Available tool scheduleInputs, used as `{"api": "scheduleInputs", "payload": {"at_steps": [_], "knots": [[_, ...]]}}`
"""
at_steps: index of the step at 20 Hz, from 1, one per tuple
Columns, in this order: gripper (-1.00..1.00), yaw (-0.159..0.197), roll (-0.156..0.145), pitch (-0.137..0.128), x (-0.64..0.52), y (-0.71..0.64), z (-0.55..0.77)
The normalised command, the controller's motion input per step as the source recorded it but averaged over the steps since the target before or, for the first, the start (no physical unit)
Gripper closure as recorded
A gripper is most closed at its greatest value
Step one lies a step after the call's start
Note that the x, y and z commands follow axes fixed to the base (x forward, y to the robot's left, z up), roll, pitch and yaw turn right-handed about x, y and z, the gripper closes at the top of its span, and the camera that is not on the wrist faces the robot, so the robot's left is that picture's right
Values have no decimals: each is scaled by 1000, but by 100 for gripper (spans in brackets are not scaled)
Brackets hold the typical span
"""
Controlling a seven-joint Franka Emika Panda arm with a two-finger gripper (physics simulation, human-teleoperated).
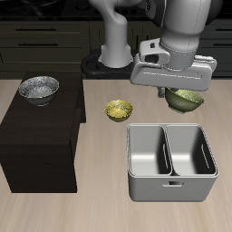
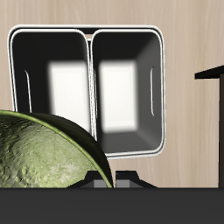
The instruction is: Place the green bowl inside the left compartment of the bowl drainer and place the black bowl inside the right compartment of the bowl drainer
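The green bowl (image 1: pixel 185 99) hangs just under my gripper (image 1: pixel 170 91), which is shut on its rim, behind the bowl drainer (image 1: pixel 170 188). In the wrist view the green bowl (image 2: pixel 48 157) fills much of the picture close to the camera, with the gripper (image 2: pixel 113 180) at its edge. Beyond it the bowl drainer (image 2: pixel 90 35) shows both grey wells with nothing in them. The black bowl (image 1: pixel 39 88), with a silvery speckled inside, rests on top of a dark cabinet (image 1: pixel 41 136) across the table from the drainer.
A small yellow bowl (image 1: pixel 118 110) sits on the table between the dark cabinet and the drainer's back edge. The robot's base (image 1: pixel 113 54) stands behind it. An edge of the dark cabinet (image 2: pixel 210 73) shows in the wrist view.
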Motion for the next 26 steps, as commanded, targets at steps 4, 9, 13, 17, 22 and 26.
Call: {"api": "scheduleInputs", "payload": {"at_steps": [4,9,13,17,22,26], "knots": [[100,-8,7,39,228,148,-128],[100,14,13,3,73,82,-36],[100,16,13,0,128,112,-66],[100,17,21,20,65,131,-156],[100,21,25,26,-18,193,-219],[100,8,-1,17,7,2,-91]]}}
